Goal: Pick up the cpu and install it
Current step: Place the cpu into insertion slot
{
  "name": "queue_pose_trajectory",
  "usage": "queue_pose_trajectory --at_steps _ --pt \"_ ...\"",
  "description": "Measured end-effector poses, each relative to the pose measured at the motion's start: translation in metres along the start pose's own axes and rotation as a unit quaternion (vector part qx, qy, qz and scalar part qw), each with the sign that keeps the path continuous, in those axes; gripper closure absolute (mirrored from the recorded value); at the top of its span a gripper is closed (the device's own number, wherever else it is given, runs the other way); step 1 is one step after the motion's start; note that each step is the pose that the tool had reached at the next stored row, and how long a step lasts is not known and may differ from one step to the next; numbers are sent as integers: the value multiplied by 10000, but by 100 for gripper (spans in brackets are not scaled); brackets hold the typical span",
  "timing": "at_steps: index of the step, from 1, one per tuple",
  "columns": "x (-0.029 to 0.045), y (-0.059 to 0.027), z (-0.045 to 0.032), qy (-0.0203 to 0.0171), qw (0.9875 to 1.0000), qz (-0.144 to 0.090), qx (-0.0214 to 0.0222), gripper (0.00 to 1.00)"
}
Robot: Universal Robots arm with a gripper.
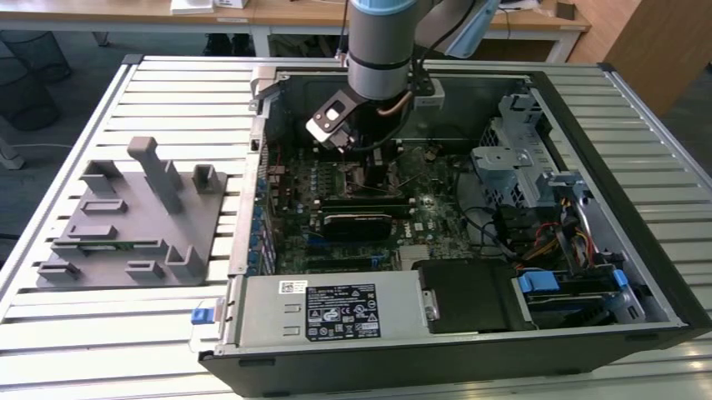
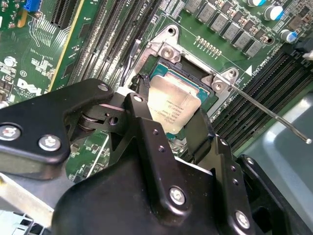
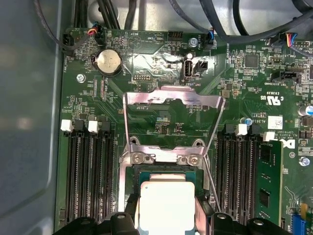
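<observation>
Gripper point(image 1: 362, 148) stood at 11 o'clock within the PC case point(image 1: 445, 360); it held the cpu. Cpu point(image 3: 167, 205) lay squarely over the open socket point(image 3: 146, 171). Judgement: keep it level, corners matched, no side force.

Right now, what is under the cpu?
The open socket on the green motherboard, retention frame flipped up. Its contacts are hidden by the cpu held in the gripper.

I work over a pale slatted metal table point(image 1: 122, 350) whose slats catch bright, even light. Past its far edge stand light wooden desks point(image 1: 289, 12) and a wooden panel point(image 1: 651, 42). A black mesh wastebasket point(image 1: 25, 50) sits on the grey floor point(image 1: 67, 100).
</observation>
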State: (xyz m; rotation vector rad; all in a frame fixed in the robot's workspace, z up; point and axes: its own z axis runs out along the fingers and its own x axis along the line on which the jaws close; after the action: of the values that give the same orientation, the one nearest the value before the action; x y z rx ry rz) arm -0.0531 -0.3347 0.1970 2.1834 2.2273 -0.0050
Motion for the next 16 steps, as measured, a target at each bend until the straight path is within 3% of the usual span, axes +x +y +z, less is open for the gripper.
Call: queue_pose_trajectory --at_steps 16 --pt "0 5 47 -2 10000 13 2 46"
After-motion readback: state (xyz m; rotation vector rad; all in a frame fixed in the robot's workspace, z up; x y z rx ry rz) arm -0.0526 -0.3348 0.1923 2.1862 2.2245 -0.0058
